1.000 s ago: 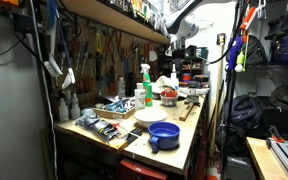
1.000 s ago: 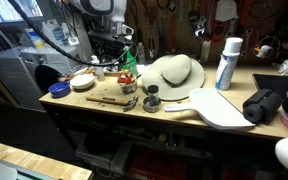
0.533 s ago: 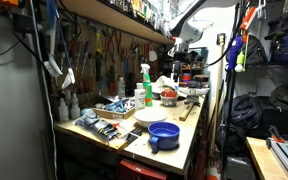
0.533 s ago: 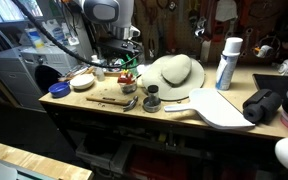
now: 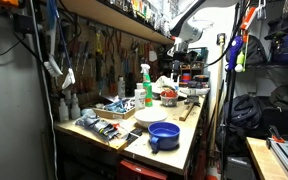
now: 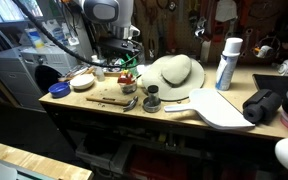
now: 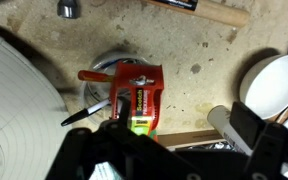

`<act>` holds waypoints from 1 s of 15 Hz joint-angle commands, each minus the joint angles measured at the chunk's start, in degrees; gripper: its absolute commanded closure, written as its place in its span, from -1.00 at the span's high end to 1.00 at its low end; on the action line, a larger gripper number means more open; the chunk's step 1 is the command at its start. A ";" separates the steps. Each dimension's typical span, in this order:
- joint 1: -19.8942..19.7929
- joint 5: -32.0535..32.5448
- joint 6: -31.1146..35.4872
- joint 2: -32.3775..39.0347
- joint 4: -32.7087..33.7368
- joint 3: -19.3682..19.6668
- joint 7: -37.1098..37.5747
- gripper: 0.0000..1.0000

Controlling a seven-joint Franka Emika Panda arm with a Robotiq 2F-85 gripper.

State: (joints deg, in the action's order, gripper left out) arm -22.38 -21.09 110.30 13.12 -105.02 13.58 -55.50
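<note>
One red tape dispenser (image 7: 136, 98), long axis top-to-bottom in wrist view, jaws spread wide just above

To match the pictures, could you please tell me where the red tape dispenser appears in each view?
Exterior view: red tape dispenser just left of the pale hat.
Exterior view: tiny red spot far down the bench; hat unclear.
Wrist view: centre, hat at left edge.
</note>
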 commanded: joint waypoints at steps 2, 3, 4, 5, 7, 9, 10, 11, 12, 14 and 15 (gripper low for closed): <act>0.46 0.13 5.22 -1.65 -2.59 -0.05 1.30 1.00; 0.69 0.41 7.28 -2.19 -3.61 -0.05 1.85 1.00; 0.96 0.79 9.87 -2.73 -4.81 -0.07 2.13 1.00; 1.29 1.81 12.00 -3.09 -5.81 -0.03 2.55 1.00; 1.98 4.74 14.18 -4.46 -8.19 0.14 3.79 1.00; 2.54 7.71 13.91 -6.07 -10.51 0.09 4.79 1.00; 2.66 7.65 12.96 -7.03 -11.62 -0.19 4.54 1.00; 2.78 6.93 12.45 -7.92 -12.52 -0.41 4.22 1.00; 3.06 5.70 13.05 -8.60 -13.48 -0.67 3.97 1.00; 3.94 3.87 16.44 -8.88 -15.19 -1.19 4.53 1.00; 4.43 3.77 17.99 -8.96 -15.92 -1.35 4.94 1.00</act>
State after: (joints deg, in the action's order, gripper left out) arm -19.33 -16.12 123.53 6.49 -116.39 12.65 -51.88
